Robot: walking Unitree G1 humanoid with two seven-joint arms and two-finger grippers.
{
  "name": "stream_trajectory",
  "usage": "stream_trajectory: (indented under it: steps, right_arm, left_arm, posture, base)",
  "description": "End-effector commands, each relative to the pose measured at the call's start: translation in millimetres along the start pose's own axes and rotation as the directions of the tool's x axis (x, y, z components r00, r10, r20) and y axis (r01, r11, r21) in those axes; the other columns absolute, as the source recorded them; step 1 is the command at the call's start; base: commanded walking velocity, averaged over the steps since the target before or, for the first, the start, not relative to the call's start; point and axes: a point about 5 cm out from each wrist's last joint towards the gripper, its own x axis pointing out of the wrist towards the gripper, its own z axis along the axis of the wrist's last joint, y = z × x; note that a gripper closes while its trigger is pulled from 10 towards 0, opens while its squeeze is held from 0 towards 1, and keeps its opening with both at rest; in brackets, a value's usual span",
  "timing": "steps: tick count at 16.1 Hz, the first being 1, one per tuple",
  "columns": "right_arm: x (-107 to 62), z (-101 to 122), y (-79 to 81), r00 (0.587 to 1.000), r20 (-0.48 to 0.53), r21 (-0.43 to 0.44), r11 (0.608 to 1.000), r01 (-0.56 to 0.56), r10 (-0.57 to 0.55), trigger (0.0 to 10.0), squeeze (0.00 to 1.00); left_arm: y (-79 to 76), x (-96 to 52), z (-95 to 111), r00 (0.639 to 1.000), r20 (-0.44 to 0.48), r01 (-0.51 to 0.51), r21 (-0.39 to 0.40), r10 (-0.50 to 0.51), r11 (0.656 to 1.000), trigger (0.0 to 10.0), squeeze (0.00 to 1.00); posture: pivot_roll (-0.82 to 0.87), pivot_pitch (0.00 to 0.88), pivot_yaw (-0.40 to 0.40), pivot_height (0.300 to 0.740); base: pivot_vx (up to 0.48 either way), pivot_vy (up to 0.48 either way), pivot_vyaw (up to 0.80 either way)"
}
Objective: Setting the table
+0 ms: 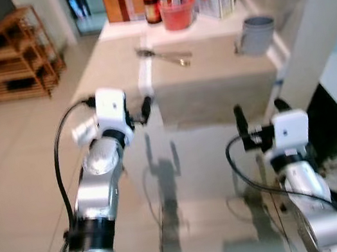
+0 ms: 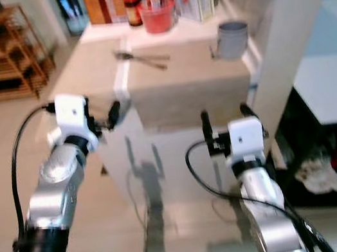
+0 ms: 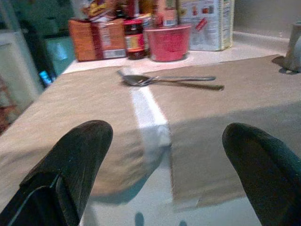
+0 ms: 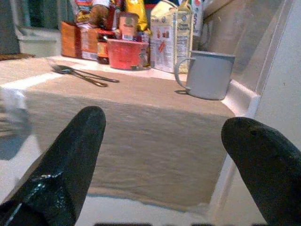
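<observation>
Both grippers hang open and empty short of the beige placemat: left gripper by its near-left corner, right gripper facing its front edge. Spoon lies mid-mat toward the back, grey mug at its right edge, probably waiting to be arranged

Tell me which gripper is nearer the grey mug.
Right. The right gripper hovers open at the table's near edge, roughly in line with the grey mug. The left gripper, also open, sits farther left, facing the spoon.

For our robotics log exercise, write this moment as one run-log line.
left gripper: open, at placemat edge | right gripper: open, empty | spoon: untouched on placemat | grey mug: upright
</observation>
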Motion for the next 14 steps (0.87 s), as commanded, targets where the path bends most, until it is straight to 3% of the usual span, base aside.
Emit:
stream_trajectory:
  steps: [1,9,11,14]
  right_arm:
    - [-0.1,0.3,-8.3,1.000,0.003,-0.017,0.999,0.030,-0.030,10.0,0.00]
    - [0.5,2.5,-5.0,1.000,0.010,0.007,1.000,0.012,-0.012,10.0,0.00]
    - [-5.0,6.5,-4.1,1.000,0.022,0.029,0.999,-0.013,0.013,10.0,0.00]
    - [-26.1,7.8,-11.5,1.000,0.015,-0.017,1.000,-0.009,0.009,10.0,0.00]
  left_arm:
    - [-10.1,3.3,5.0,0.999,0.019,0.030,0.005,-0.030,1.000,10.0,0.00]
    - [-12.4,5.9,9.7,0.999,0.045,0.030,0.029,-0.032,0.999,10.0,0.00]
    - [-12.8,9.0,13.9,0.998,0.058,0.035,0.032,-0.036,0.999,10.0,0.00]
    - [-9.1,24.2,38.0,0.990,0.124,0.069,0.043,-0.074,0.997,10.0,0.00]
  posture:
    - [0.01,0.000,0.026,0.740]
    - [0.00,0.000,0.033,0.740]
    - [0.00,0.000,0.033,0.740]
    - [-0.04,0.000,0.042,0.740]
  base:
    - [0.458,0.000,0.00]
    - [0.450,0.000,0.00]
    - [0.000,0.000,0.00]
    - [0.000,0.000,0.00]
